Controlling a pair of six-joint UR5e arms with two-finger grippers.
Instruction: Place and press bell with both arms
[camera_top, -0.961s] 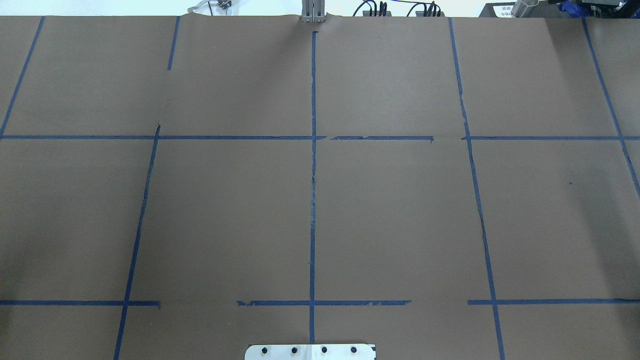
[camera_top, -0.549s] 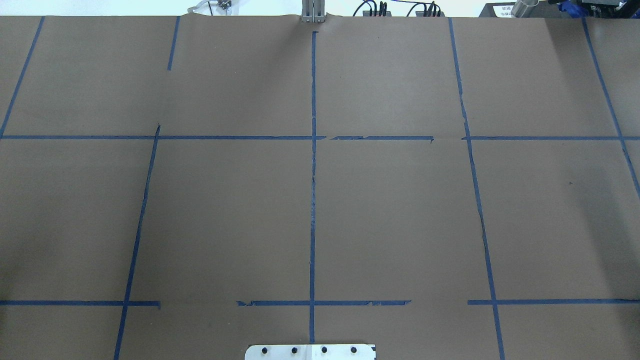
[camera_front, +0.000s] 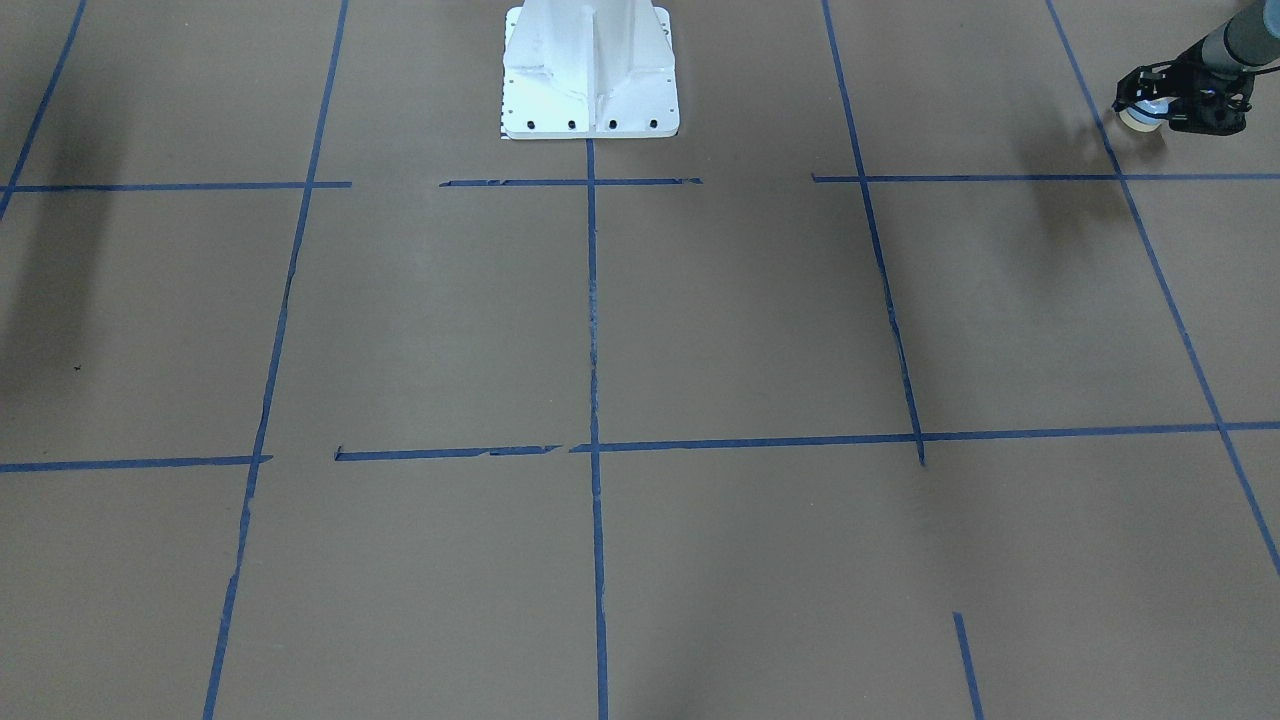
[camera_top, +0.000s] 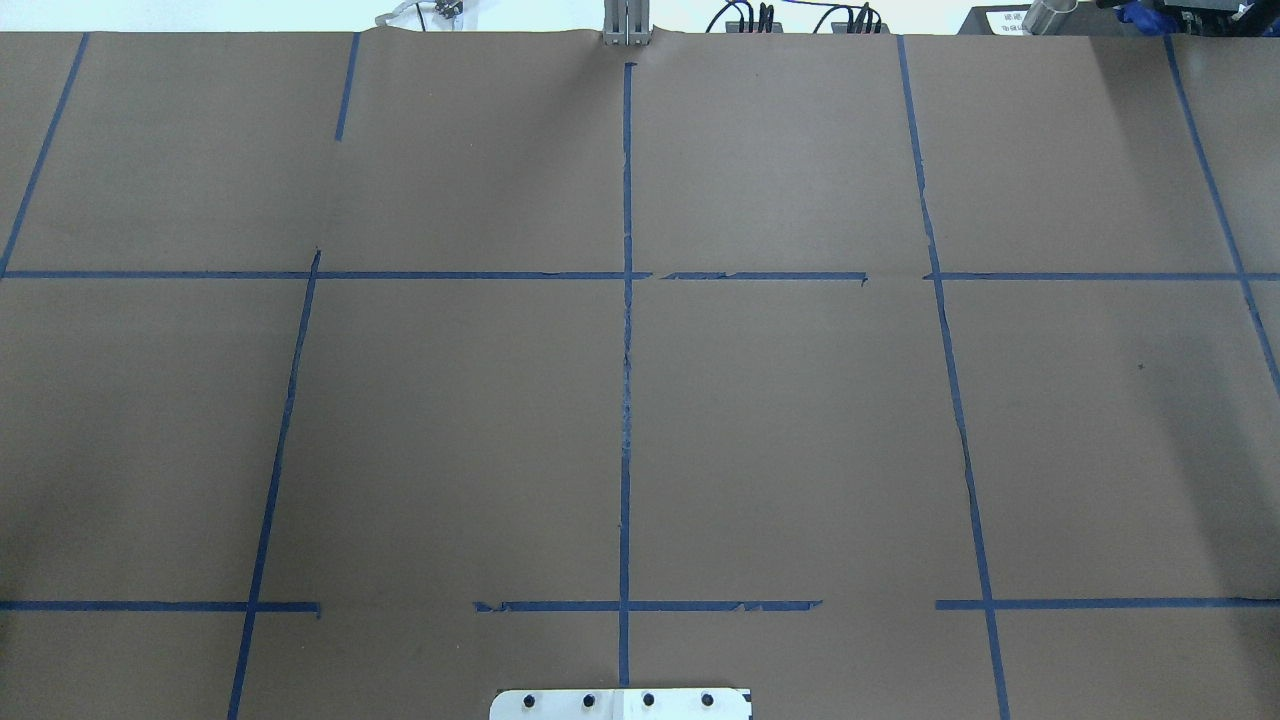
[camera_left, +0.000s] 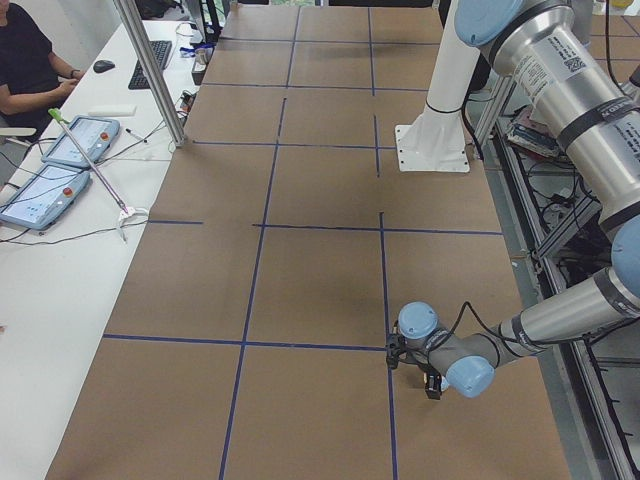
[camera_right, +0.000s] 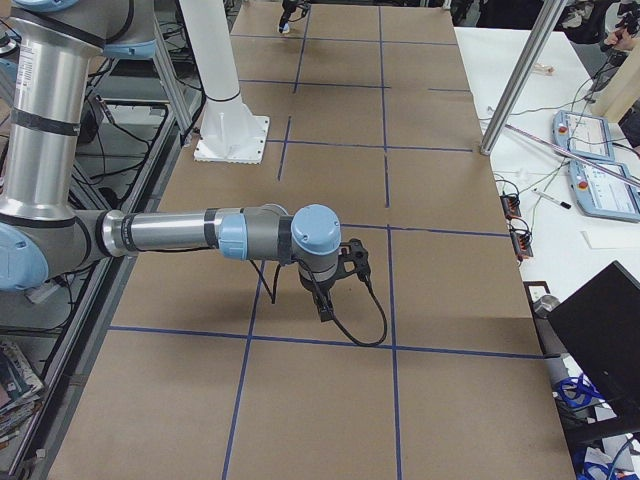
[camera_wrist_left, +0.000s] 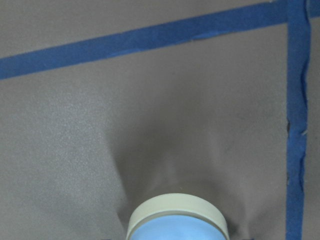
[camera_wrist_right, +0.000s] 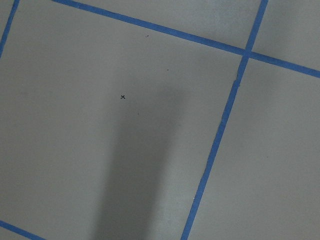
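The light-blue bell (camera_front: 1138, 118) with its cream base ring sits in my left gripper (camera_front: 1150, 105), which is still mostly open and closing on it, low over the brown paper at the table's near left corner. In the left wrist view the bell (camera_wrist_left: 177, 220) fills the bottom edge, beside a blue tape crossing. The exterior left view shows the left gripper (camera_left: 408, 355) near a tape line. My right gripper (camera_right: 350, 260) hangs above the table's right part; it shows only in the exterior right view, and it is open. The overhead view shows neither arm nor bell.
The white pedestal base (camera_front: 590, 70) stands at the robot's edge of the table. Blue tape lines (camera_top: 626, 350) divide the brown paper into a grid. A metal post (camera_left: 150, 70) and tablets (camera_left: 60, 150) stand on the operators' side table.
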